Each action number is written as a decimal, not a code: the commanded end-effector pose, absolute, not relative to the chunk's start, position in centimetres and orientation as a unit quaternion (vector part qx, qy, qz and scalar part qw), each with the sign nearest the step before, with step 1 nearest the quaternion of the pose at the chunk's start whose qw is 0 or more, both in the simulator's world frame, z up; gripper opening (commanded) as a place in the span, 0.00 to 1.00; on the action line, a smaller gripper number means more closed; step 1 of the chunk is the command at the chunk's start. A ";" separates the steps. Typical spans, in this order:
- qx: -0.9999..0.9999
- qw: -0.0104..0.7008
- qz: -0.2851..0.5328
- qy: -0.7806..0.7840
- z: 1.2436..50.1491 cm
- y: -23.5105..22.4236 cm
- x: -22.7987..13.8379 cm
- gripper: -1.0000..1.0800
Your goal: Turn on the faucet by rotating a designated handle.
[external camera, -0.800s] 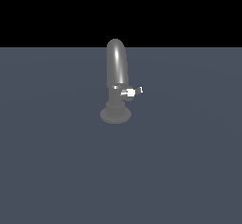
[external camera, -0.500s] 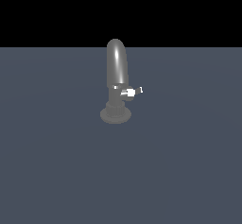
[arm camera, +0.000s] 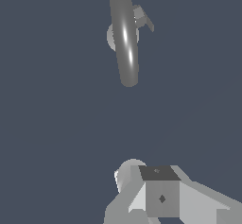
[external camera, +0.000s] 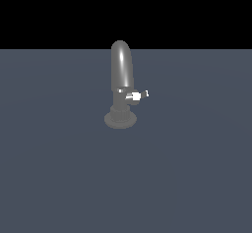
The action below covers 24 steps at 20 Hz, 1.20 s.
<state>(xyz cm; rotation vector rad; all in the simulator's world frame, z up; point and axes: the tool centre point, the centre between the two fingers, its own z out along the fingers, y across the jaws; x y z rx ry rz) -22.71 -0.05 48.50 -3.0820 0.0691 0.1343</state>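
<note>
The faucet (external camera: 122, 77) is a glossy grey tap with a tall arched spout on a round ribbed base (external camera: 120, 119), standing on the floor in the middle of the exterior view. Its handle (external camera: 136, 96) is a small bright white stub with a thin tip, sticking out toward the exterior view's right from the lower body. The wrist view looks down on the faucet (arm camera: 125, 38) from above, with the handle (arm camera: 142, 18) beside the spout. My gripper (arm camera: 158, 175) appears only in the wrist view, well apart from the faucet and touching nothing. Its jaws are mostly cut off by the frame edge.
A flat dark blue-grey floor (external camera: 197, 178) spreads around the faucet on every side. Behind it the background is black. No arm or gripper appears in the exterior view.
</note>
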 end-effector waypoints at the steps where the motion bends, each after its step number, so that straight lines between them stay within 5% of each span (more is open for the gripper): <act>1: -0.997 0.033 0.058 0.034 48.5 0.2 -21.8 0.00; 24: -0.948 0.096 0.239 0.187 46.1 1.6 -10.4 0.00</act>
